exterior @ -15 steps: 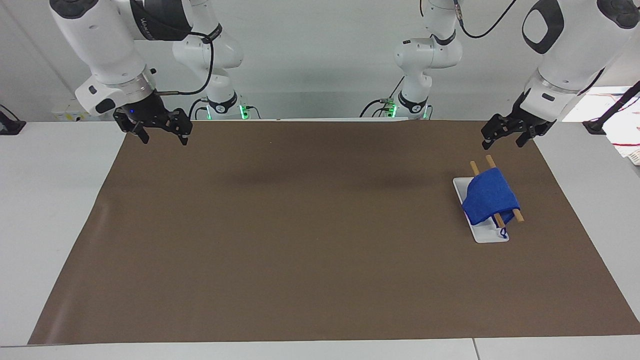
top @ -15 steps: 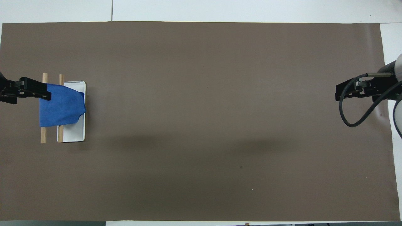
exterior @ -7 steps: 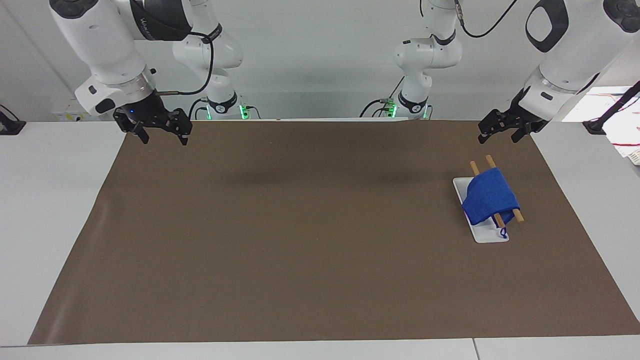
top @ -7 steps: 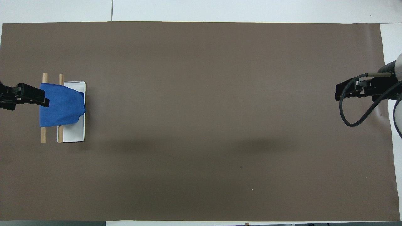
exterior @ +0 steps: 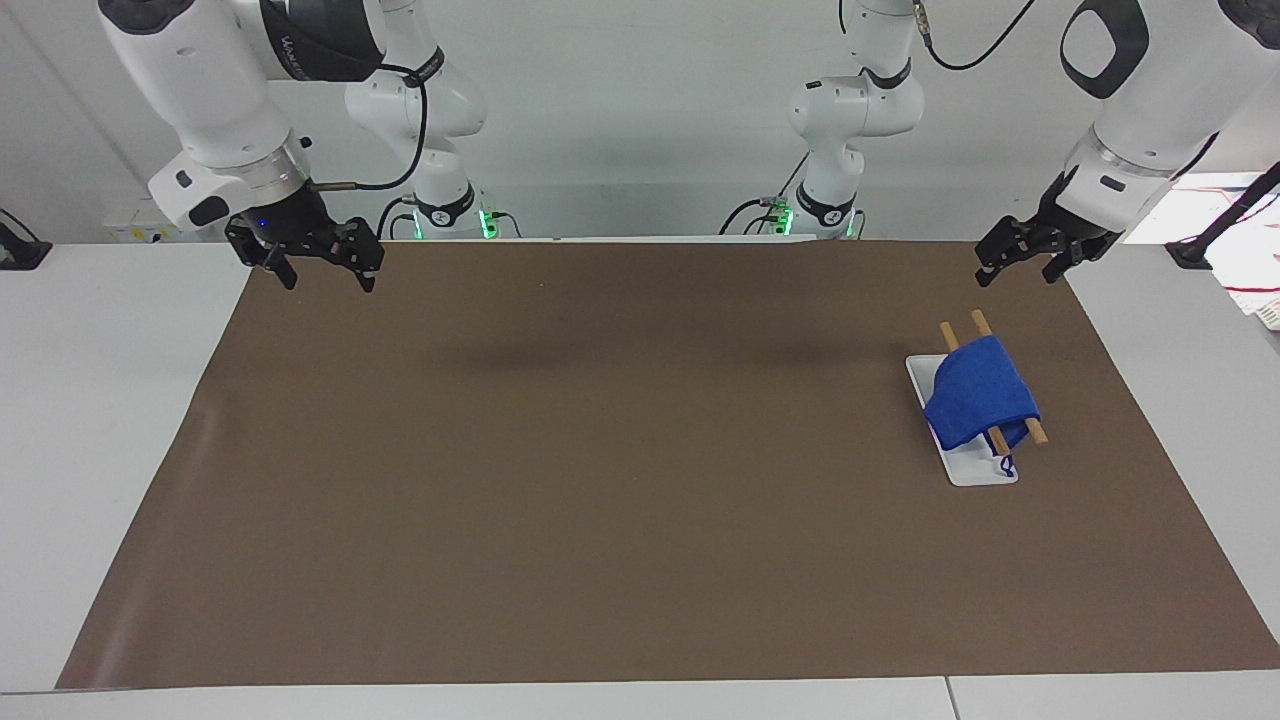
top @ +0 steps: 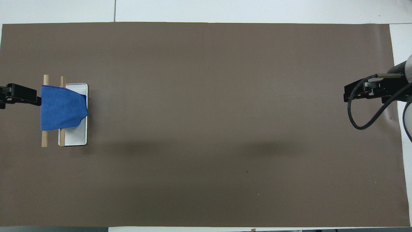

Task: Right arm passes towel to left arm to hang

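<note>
The blue towel (exterior: 980, 400) hangs draped over two wooden rods (exterior: 978, 322) of a small rack, toward the left arm's end of the table. It also shows in the overhead view (top: 62, 109). Its loop string (exterior: 1005, 465) dangles over the rack's white base (exterior: 985, 472). My left gripper (exterior: 1017, 272) is open and empty, raised in the air over the mat's edge beside the rack, apart from the towel; the overhead view (top: 22, 96) shows it too. My right gripper (exterior: 328, 275) is open and empty, and waits over the mat's edge at the right arm's end (top: 354, 93).
A brown mat (exterior: 600, 480) covers most of the white table (exterior: 100, 400). The rack's white base (top: 77, 138) and rods (top: 45, 141) stand on the mat. A black cable (top: 363, 122) loops from the right wrist.
My left gripper has drawn back from the towel toward the left arm's end of the table and no longer overlaps it from above. The towel and the right arm have not moved.
</note>
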You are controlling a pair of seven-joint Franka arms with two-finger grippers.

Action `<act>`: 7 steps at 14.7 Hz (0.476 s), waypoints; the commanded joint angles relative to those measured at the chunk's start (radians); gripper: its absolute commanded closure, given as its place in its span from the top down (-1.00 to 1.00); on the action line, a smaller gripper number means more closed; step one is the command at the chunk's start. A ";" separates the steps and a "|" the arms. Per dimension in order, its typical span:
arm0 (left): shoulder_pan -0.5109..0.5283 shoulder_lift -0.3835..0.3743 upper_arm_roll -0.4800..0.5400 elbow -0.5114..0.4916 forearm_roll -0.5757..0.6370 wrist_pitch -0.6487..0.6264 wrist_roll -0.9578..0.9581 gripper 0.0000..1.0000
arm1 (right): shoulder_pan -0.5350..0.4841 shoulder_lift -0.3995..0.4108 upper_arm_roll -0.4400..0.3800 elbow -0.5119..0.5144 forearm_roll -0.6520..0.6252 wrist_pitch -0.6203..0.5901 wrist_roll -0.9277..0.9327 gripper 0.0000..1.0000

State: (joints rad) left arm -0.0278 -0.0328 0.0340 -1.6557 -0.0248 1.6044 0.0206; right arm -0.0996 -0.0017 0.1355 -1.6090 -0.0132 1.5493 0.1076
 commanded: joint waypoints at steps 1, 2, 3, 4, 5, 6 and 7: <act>-0.007 -0.013 -0.003 -0.019 0.037 0.040 0.016 1.00 | -0.008 -0.014 0.007 -0.020 0.001 0.026 0.011 1.00; -0.007 -0.013 -0.003 -0.019 0.037 0.046 0.018 1.00 | -0.008 -0.014 0.006 -0.020 0.002 0.029 0.010 1.00; -0.007 -0.013 -0.003 -0.021 0.036 0.051 0.024 1.00 | -0.006 -0.014 0.006 -0.022 0.002 0.028 0.010 1.00; -0.006 -0.013 -0.005 -0.022 0.034 0.051 0.027 1.00 | -0.012 -0.014 0.006 -0.022 0.001 0.025 0.003 1.00; -0.004 -0.013 -0.005 -0.022 0.034 0.052 0.032 1.00 | -0.017 -0.012 0.006 -0.019 0.002 0.028 0.001 1.00; -0.001 -0.015 -0.005 -0.024 0.032 0.054 0.032 1.00 | -0.018 -0.009 0.006 -0.016 0.002 0.029 0.000 1.00; 0.000 -0.015 -0.005 -0.024 0.032 0.051 0.036 1.00 | -0.017 -0.009 0.004 -0.014 0.001 0.025 0.001 1.00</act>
State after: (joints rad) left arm -0.0314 -0.0328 0.0308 -1.6558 -0.0114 1.6340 0.0365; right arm -0.1042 -0.0017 0.1347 -1.6090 -0.0132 1.5548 0.1076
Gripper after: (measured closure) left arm 0.000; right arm 0.000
